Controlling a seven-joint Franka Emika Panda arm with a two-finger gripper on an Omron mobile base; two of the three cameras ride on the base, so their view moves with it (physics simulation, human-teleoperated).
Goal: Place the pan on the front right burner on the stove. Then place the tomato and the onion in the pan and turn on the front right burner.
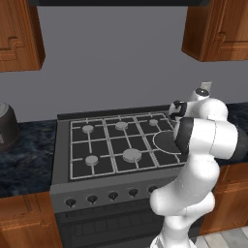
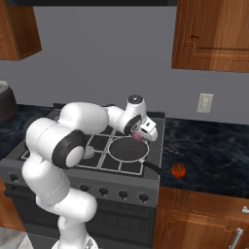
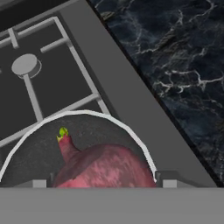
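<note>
The pan sits on the stove at its front right corner, covering the front right burner, which is hidden beneath it. Its slim handle points toward the counter right of the stove. My gripper hovers just above the pan's far rim, shut on the onion. In the hand view the pinkish onion with its green tip fills the gap at my gripper, above the pan's dark inside. The tomato lies on the dark marble counter right of the stove, near the handle's end.
A row of black knobs runs along the stove's front. A dark rounded appliance stands on the left counter. Wooden cabinets hang above, and an outlet is on the wall. The arm's elbow blocks the pan's right side.
</note>
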